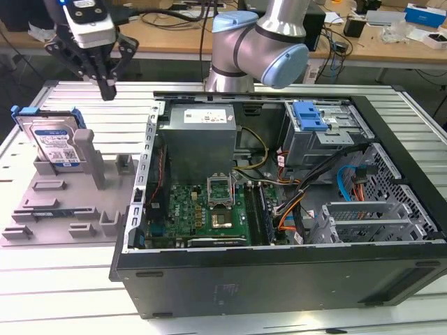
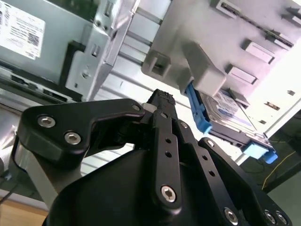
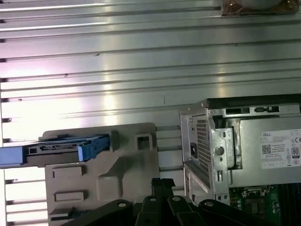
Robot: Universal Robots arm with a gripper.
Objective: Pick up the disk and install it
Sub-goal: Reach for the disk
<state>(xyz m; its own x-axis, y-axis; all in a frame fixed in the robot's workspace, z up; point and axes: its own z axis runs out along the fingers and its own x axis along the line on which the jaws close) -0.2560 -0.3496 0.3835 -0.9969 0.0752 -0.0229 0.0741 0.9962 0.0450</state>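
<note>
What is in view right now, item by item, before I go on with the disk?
disk: one, silver with a blue frame, standing tilted in the holder at the exterior view's left
holder: one, grey, on the table beside the computer case
computer case: one, black and grey, lying open on the table
power supply: one, grey, inside the case
circuit board: one, green, on the case floor
latch: one, blue, inside the case toward the exterior view's right
table: one, silver, ribbed, under everything
arm: one, silver and light blue, behind the case
gripper: one, black, shut and empty, above the table near the disk
</note>
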